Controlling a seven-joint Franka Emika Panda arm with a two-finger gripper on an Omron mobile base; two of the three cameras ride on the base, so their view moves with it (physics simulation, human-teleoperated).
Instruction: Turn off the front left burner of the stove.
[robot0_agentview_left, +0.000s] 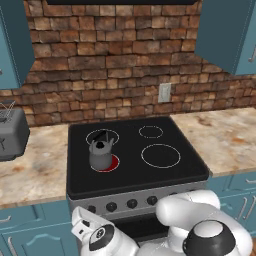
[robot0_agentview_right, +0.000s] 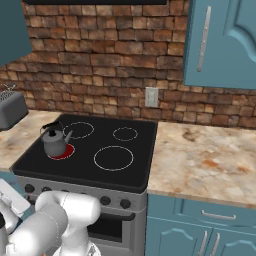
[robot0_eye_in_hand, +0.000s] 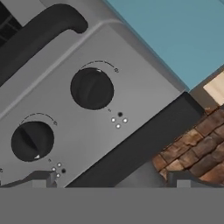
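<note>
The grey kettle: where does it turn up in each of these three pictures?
Left base view: kettle left of centre, on the stove's glowing front left burner.
Right base view: kettle at the left, on that red burner.
Hand view: part of the kettle at the bottom, two stove knobs.
Shared landmark: the brick wall.

The flat black glass top of the grey steel stove (robot0_agentview_left: 135, 172) carries thin white-outlined rings (robot0_agentview_left: 160, 155), while the round front left burner (robot0_agentview_left: 113, 163) glows red under a small dull-grey metal kettle (robot0_agentview_left: 100, 154). Round black knobs (robot0_eye_in_hand: 92, 89) sit on the steel panel. Behind runs a red-brown brick wall (robot0_agentview_left: 115, 60); beige speckled stone counters (robot0_agentview_right: 205, 160) top teal-blue cabinets (robot0_agentview_right: 225, 40).
</note>
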